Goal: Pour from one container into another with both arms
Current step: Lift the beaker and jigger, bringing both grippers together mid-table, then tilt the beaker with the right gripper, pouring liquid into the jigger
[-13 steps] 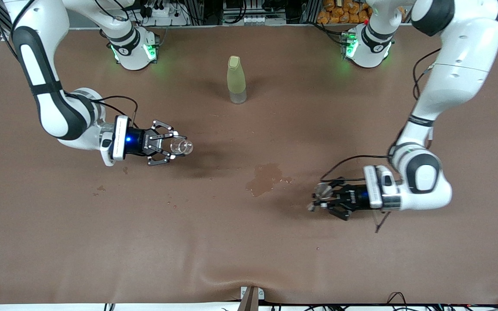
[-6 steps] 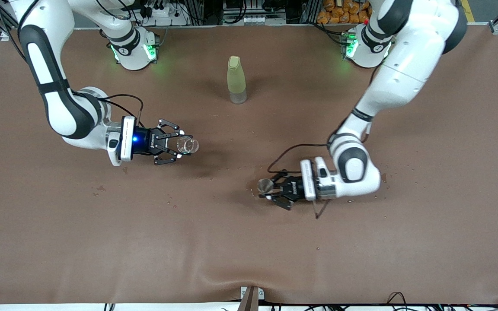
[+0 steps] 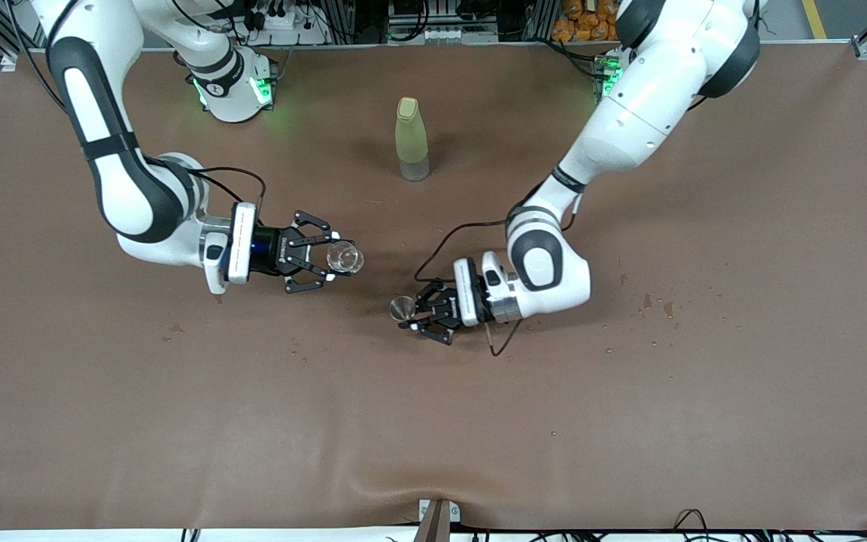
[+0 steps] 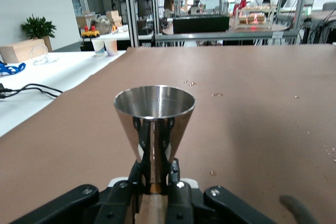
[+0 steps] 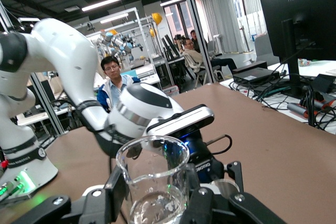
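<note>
My right gripper (image 3: pixel 333 260) is shut on a clear glass beaker (image 3: pixel 345 258), held upright above the table's middle. In the right wrist view the beaker (image 5: pixel 154 182) holds a little clear liquid between the black fingers (image 5: pixel 116 191). My left gripper (image 3: pixel 415 310) is shut on a small steel cone-shaped cup (image 3: pixel 403 307), close beside the beaker, toward the left arm's end. The left wrist view shows the cup (image 4: pixel 154 121) upright, its narrow stem pinched by the gripper (image 4: pixel 155 180). Seen from the right wrist, the left arm's hand (image 5: pixel 157 114) sits just past the beaker.
A tall yellow-green bottle (image 3: pixel 412 139) with a cap stands upright on the brown table (image 3: pixel 433 421), farther from the front camera than both grippers. Small wet spots (image 3: pixel 653 302) lie toward the left arm's end, and more drops (image 3: pixel 176 328) toward the right arm's end.
The left arm swung the steel cup from its own end to the table's middle, now covering the wet patch. The right gripper carried the beaker a little toward the middle.
</note>
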Controlling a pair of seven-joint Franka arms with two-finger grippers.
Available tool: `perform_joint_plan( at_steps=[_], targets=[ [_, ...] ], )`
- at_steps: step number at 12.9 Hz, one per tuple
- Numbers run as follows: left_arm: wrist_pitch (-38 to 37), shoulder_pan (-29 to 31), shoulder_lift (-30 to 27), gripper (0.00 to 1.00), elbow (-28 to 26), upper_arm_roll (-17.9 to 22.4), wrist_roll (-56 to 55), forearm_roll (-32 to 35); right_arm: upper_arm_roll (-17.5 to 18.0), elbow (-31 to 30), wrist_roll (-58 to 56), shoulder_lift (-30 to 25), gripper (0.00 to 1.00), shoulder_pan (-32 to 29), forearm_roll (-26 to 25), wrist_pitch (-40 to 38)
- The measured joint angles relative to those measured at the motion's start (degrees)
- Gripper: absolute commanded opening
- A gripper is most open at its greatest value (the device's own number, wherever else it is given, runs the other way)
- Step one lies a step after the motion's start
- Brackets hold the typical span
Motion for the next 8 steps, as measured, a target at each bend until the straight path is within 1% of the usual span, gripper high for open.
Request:
perform_joint_plan(
  at_steps=[1, 5, 8],
  targets=[
    [1.4, -0.9, 0.3, 0.00, 0.5, 0.0, 0.0, -0.1, 0.0, 0.5, 0.0, 0.6, 0.13, 0.7, 0.7, 1.2],
    [2.5, -1.5, 0.5, 0.00, 1.1, 0.4, -0.1, -0.1, 0.0, 1.7, 0.1, 3.1, 0.11, 5.0, 8.1, 3.7],
    [2.5, -1.4, 0.6, 0.00, 1.1, 0.5, -0.1, -0.1, 0.0, 2.5, 5.8, 4.2, 0.11, 6.5, 9.1, 5.4]
  ],
)
